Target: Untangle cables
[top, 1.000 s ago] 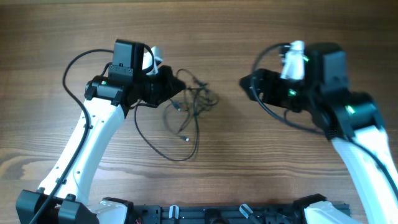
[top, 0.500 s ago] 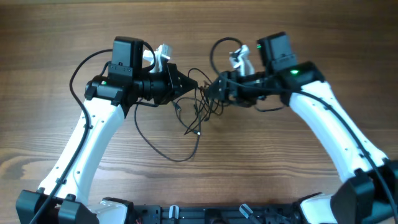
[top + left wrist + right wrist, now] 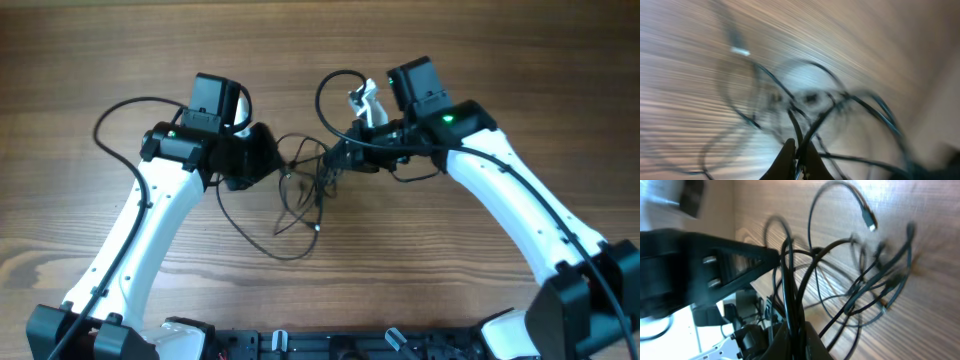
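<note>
Small tangle of cables point(image 3: 303, 185) sits mid-table point(image 3: 400, 270) between the arms. Left gripper point(image 3: 270, 160) is clenched on one strand and right gripper point(image 3: 336, 162) pinches several. Step: both sides grasped, knot not opened. Next probably needs a gentle outward pull, watching for snags.

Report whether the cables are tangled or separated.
Tangled: the cables cross in one bunch between the left gripper and right gripper, jaws shut on them.
</note>
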Motion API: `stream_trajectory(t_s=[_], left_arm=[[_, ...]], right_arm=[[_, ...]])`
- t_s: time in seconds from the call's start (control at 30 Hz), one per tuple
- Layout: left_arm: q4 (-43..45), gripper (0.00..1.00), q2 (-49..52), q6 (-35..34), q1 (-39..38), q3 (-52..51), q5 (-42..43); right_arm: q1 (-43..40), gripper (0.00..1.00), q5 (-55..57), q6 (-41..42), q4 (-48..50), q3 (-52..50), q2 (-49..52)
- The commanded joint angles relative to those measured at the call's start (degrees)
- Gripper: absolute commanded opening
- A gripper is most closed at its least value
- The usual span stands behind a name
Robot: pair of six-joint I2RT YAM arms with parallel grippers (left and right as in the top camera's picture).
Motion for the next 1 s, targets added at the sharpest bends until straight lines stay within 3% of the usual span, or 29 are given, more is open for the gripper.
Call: stream_trajectory(t_s=[0.0,0.37,0.53,0.6,0.7,0.8,0.87,0.97], left_arm=[[-3.06,0.08,0.37,-0.17,1.11,0.02,-21.86],[-3.19,0.11,0.37,-3.13,1.11,0.02,-18.84],[-2.93,0.10,0.37,-2.25,1.03,0.02,-7.89],[-2.99,0.09,0.37,-0.44,0.66,0.02,-6.36],[-4.37,0.04,0.37,0.26,0.52,0.02,-10.69],[-6.51,0.06,0.37,-3.76,0.52,0.00,-15.78],[-5.62,0.12,0.37,-4.57,0.50,0.02,-12.81],[-1.27,0.20,0.37,-4.39,0.46,0.00,-3.63]], right_arm=[[-3.02,0.04,0.74,-3.15,2.03,0.72,-7.63],[-3.17,0.04,-5.86,-3.10,15.06,0.72,-17.97],[-3.17,0.04,-4.07,-1.03,20.11,0.72,-18.64],[-3.17,0.04,2.10,0.39,18.64,0.72,-18.64],[-3.17,0.04,10.93,2.36,14.69,0.72,-18.64],[-3.17,0.04,21.70,4.50,8.98,0.72,-18.64],[-3.17,0.04,25.83,9.44,5.31,0.72,-18.51],[-3.02,0.04,19.69,14.71,5.53,0.72,-18.29]])
